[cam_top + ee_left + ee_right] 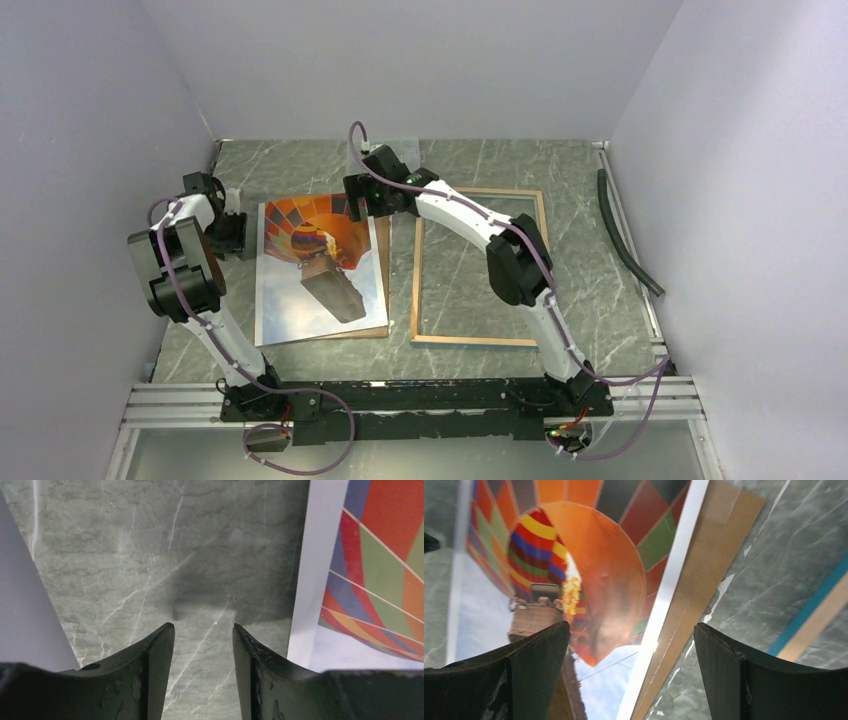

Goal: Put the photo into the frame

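Observation:
The photo (318, 268), a hot-air balloon print, lies face up on the thin brown backing board (385, 262) at the table's left centre. The frame (416, 285) lies flat to its right, wood-coloured side up, pane clear. My left gripper (230, 232) is open and empty just left of the photo's left edge; its wrist view shows its fingers (203, 626) over bare marble, the photo (380, 555) at right. My right gripper (351, 204) hangs open above the photo's far right corner. Its wrist view (631, 625) shows the photo (599, 555), board (711, 565) and the frame's blue edge (814, 605).
A black hose (625, 232) lies along the right wall. Grey walls close in the table on three sides; the left wall (25, 610) is close beside the left gripper. An aluminium rail (400, 395) runs along the near edge.

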Tool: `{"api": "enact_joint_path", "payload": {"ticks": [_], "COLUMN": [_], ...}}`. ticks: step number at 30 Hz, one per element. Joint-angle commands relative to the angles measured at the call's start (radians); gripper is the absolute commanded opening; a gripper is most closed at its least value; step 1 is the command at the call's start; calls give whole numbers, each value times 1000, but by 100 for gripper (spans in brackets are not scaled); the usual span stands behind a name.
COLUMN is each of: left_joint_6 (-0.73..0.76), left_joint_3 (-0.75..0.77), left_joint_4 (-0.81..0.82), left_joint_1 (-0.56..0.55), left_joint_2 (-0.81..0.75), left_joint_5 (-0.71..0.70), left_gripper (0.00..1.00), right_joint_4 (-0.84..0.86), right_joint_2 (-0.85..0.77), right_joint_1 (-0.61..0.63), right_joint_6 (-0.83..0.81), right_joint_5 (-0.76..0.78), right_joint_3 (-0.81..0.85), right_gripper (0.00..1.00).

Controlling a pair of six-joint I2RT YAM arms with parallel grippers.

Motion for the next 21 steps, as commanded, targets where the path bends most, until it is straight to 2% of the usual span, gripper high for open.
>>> {"api": "enact_joint_path", "payload": {"ticks": [1,11,21], "left_joint_6": [-15,-43,-73], "left_joint_3": [4,-5,-6], "left_joint_4": [58,74,75], "left_joint_1": [6,-3,-66], "left_joint_2": [38,79,104], "left_joint_5": [-25,-9,-11], "left_gripper": [51,44,38], "right_joint_4": [15,83,120], "right_joint_2": [76,104,104], "right_joint_1": [-34,-53,-51], "right_joint_6": [52,79,110], "right_joint_5": [-83,-154,-210], "right_joint_3": [23,-41,-115], "right_gripper": [98,94,90]}}
